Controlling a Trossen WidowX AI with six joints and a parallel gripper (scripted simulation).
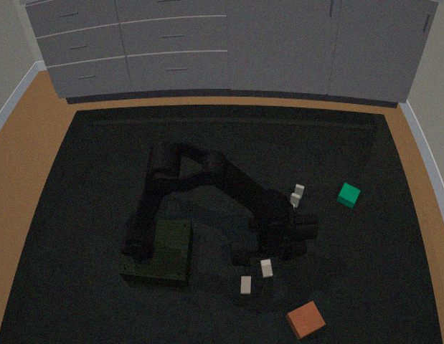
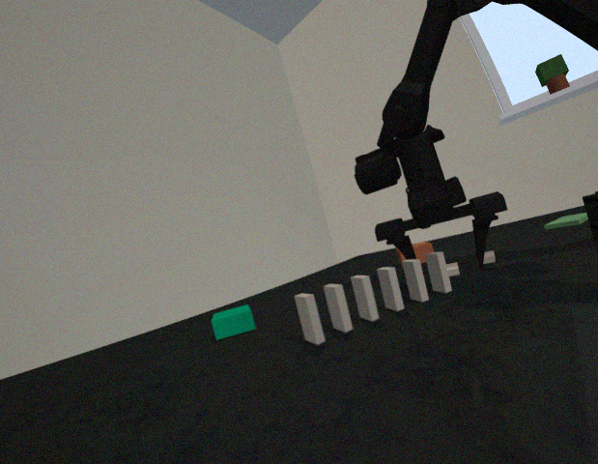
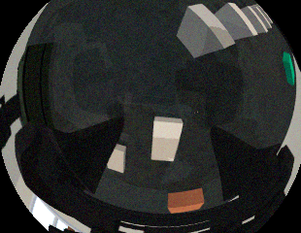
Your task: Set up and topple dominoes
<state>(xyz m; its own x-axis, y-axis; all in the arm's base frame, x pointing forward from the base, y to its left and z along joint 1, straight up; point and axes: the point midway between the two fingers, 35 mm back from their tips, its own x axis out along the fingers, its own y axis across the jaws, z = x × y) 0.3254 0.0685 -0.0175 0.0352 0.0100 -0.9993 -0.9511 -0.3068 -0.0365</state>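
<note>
Several pale dominoes stand upright in an evenly spaced row; the end one nearest the green block (image 2: 310, 319) and the opposite end one (image 2: 439, 272) (image 3: 199, 31) are both upright. In the top view the arm hides most of the row. One loose domino (image 1: 266, 268) (image 2: 453, 270) (image 3: 166, 139) lies flat just beyond the row's arm-side end. A second loose domino (image 1: 245, 284) (image 2: 489, 257) (image 3: 117, 158) lies flat nearer the robot base. My gripper (image 2: 446, 261) (image 3: 169, 125) is wide open and empty, pointing down low over the first loose domino, which shows between its fingers in the wrist view.
A green block (image 1: 348, 194) (image 2: 233, 322) (image 3: 288, 68) lies beyond the row's far end. An orange block (image 1: 306, 319) (image 2: 423, 251) (image 3: 185, 200) lies past the loose dominoes. The robot's base plate (image 1: 173, 248) is at the left in the top view. A light green flat piece (image 2: 566, 220) lies near the base.
</note>
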